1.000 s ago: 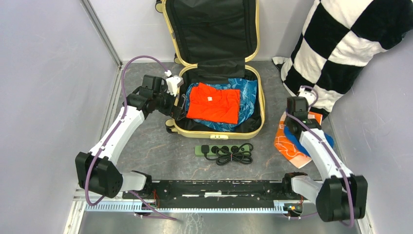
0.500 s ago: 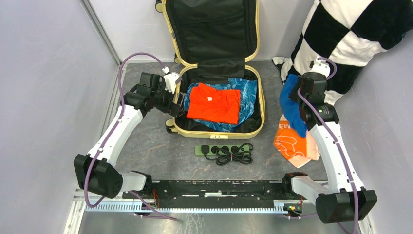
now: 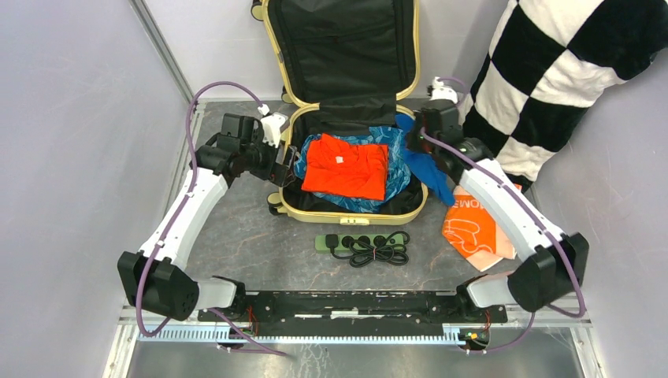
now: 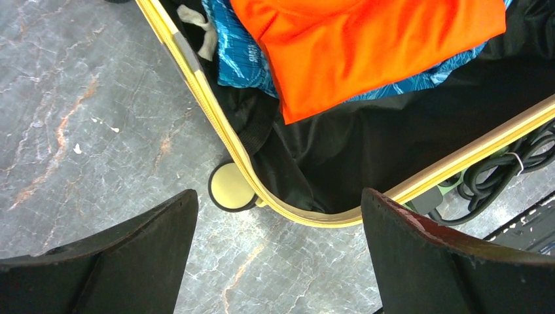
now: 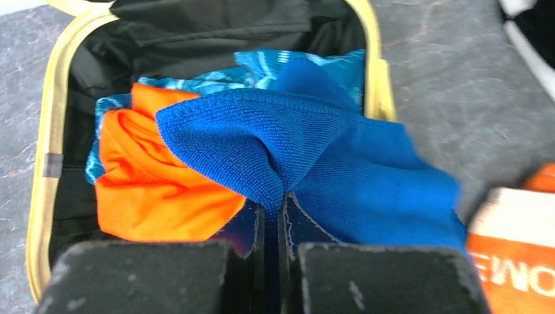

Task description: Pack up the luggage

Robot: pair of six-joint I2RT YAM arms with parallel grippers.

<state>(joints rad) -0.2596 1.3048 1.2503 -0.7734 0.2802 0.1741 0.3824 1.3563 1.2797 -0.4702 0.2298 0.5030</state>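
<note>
The pale-yellow luggage lies open with its black-lined lid up against the back wall. Inside lie an orange shirt on a blue patterned garment. My right gripper is shut on a blue cloth and holds it over the luggage's right rim; in the right wrist view the blue cloth hangs from the pinched fingers above the orange shirt. My left gripper is open and empty at the luggage's left rim, above its front-left wheel.
A green power strip with a coiled black cable lies in front of the luggage. An orange-and-white garment lies on the floor to the right. A black-and-white checkered pillow leans at the back right.
My right gripper lifted the blue cloth off the orange-and-white garment and carried it left and back to the luggage's right rim. My left arm hardly moved.
</note>
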